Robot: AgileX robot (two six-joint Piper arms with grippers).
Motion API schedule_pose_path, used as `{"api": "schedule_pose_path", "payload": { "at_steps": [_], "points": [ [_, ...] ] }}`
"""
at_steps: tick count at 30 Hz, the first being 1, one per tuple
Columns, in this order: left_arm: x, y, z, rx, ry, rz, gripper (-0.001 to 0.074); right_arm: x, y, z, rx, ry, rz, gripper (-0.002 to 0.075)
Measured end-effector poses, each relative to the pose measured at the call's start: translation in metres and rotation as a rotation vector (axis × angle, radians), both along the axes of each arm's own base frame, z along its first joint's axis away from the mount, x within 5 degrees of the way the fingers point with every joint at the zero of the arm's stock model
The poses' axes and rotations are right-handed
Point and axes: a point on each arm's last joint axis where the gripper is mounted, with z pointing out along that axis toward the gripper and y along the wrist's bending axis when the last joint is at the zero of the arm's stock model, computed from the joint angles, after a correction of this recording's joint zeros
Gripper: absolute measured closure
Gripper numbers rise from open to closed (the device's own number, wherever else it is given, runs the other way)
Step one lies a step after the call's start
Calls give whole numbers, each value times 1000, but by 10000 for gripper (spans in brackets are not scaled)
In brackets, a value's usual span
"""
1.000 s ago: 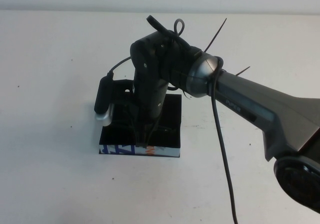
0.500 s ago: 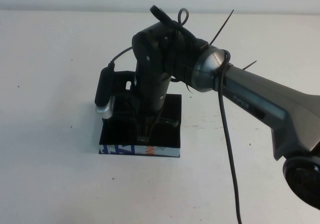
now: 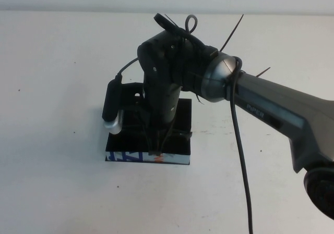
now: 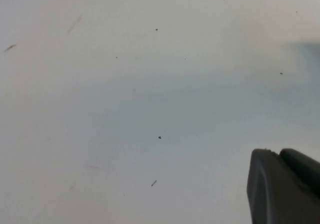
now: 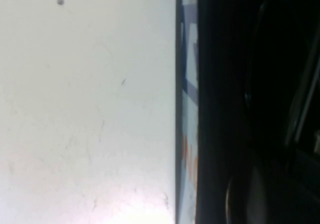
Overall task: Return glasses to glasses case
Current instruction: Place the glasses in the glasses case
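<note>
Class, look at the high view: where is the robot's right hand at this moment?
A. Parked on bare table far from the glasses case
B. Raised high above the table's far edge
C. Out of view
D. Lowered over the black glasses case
D: the right hand points down over the glasses case, near its printed front strip; the left hand sits over bare table.

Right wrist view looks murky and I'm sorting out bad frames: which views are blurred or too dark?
Right wrist view: blurred, the glasses case a soft strip beside near-black. Left wrist view: soft, hazy table. High view: sharpest, though the right gripper merges into the dark case; left gripper unseen.
</note>
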Motion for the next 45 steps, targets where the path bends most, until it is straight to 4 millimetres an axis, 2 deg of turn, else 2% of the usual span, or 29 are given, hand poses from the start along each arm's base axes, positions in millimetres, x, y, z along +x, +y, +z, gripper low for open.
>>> {"api": "schedule_pose_path", "payload": {
  "at_steps": [18,27,33,40,45],
  "points": [
    [0,0,0,0,0,0,738,-3,2,-1,-5,2,10,713],
    [0,0,0,0,0,0,738,-5,8,6,13,-20,21,713],
    [0,0,0,0,0,0,738,-5,6,2,-2,-15,22,713],
    [0,0,0,0,0,0,738,-3,8,-12,-23,8,22,713],
    [0,0,0,0,0,0,738,-3,9,-13,-22,12,21,694]
  ]
}}
